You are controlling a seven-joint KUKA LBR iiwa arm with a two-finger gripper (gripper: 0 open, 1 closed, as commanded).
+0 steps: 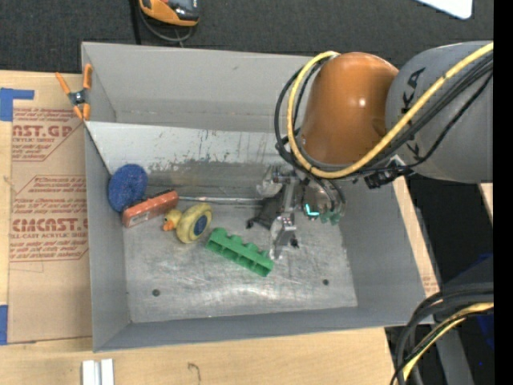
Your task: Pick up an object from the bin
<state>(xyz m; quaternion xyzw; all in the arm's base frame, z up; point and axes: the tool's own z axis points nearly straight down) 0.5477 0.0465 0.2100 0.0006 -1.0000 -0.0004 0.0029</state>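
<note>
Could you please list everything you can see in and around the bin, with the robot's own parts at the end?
bin: one, grey metal, middle of the view
round pad-like thing: one, blue, left end of the bin floor by the far wall
flat block: one, orange-red, just below and right of the blue thing
round thing: one, yellow with an orange bit at its left, right of the block
toothed bar: one, green, lying aslant at mid-floor
device: one, black and orange, beyond the bin's far wall
gripper: one, dark metal, at the green bar's right end
wrist cover: one, orange, above the gripper
arm: one, grey, entering from the right
</note>
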